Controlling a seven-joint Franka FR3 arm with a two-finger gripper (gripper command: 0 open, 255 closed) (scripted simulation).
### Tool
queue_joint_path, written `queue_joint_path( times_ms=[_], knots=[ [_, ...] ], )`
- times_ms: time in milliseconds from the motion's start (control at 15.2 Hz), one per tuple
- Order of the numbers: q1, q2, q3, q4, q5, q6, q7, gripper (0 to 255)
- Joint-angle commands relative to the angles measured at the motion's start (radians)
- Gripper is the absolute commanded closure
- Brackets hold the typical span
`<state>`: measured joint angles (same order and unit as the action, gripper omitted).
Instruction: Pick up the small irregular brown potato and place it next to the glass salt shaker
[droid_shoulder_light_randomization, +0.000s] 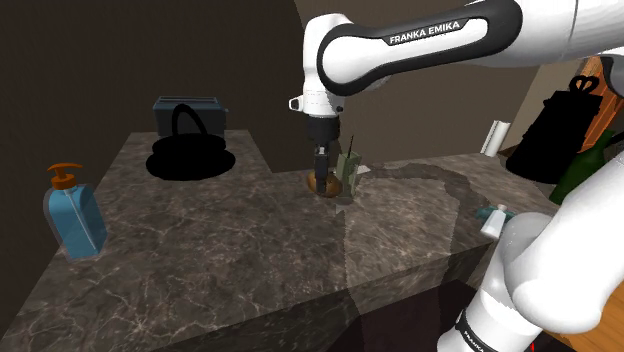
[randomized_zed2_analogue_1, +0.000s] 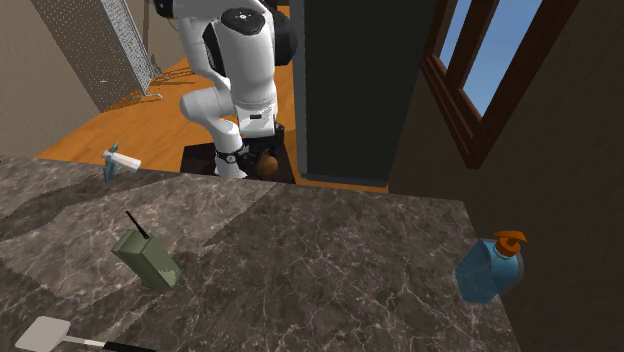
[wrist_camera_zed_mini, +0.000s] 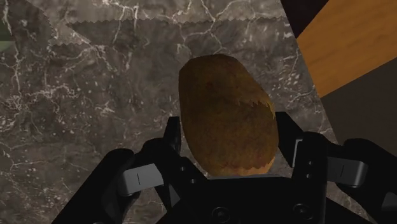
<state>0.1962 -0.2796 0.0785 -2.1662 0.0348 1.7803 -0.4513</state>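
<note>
The brown, lumpy potato (wrist_camera_zed_mini: 226, 108) sits between my black fingers (wrist_camera_zed_mini: 173, 139), which press on both of its sides. My gripper (wrist_camera_zed_mini: 229, 137) is shut on it and points straight down near the far edge of the dark marble counter (droid_shoulder_light_randomization: 230, 250). In the shoulder view the potato (droid_shoulder_light_randomization: 321, 183) is well above the counter under the gripper (droid_shoulder_light_randomization: 321, 176). The second exterior view has the potato (randomized_zed2_analogue_1: 267, 160) in the gripper (randomized_zed2_analogue_1: 258, 158) above the counter's far edge. The small teal-and-white salt shaker (droid_shoulder_light_randomization: 493, 216) (randomized_zed2_analogue_1: 113, 160) is at the counter's corner near the stand.
A green radio-like box with an antenna (droid_shoulder_light_randomization: 350, 166) (randomized_zed2_analogue_1: 148, 258) stands well away from the gripper. A blue soap dispenser (droid_shoulder_light_randomization: 72, 212) (randomized_zed2_analogue_1: 490, 268), a black sink (droid_shoulder_light_randomization: 190, 160) and a toaster (droid_shoulder_light_randomization: 190, 113) are on the counter. A white spatula (randomized_zed2_analogue_1: 45, 334) lies there too.
</note>
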Motion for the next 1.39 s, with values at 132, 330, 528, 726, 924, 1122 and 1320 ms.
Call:
queue_joint_path(
  times_ms=[132, 330, 528, 726, 924, 1122, 1320],
  knots=[
    [-0.032, -0.108, -0.054, -0.102, -0.021, -0.007, -0.080, 255],
    [-0.059, -0.175, -0.099, -0.160, -0.047, -0.016, -0.141, 255],
    [-0.089, -0.235, -0.147, -0.207, -0.080, -0.028, -0.202, 255],
    [-0.122, -0.288, -0.197, -0.245, -0.118, -0.040, -0.266, 255],
    [-0.157, -0.331, -0.249, -0.273, -0.160, -0.052, -0.332, 255],
    [-0.193, -0.365, -0.304, -0.290, -0.205, -0.062, -0.400, 255],
    [-0.229, -0.388, -0.361, -0.296, -0.252, -0.070, -0.470, 255]
  ],
)
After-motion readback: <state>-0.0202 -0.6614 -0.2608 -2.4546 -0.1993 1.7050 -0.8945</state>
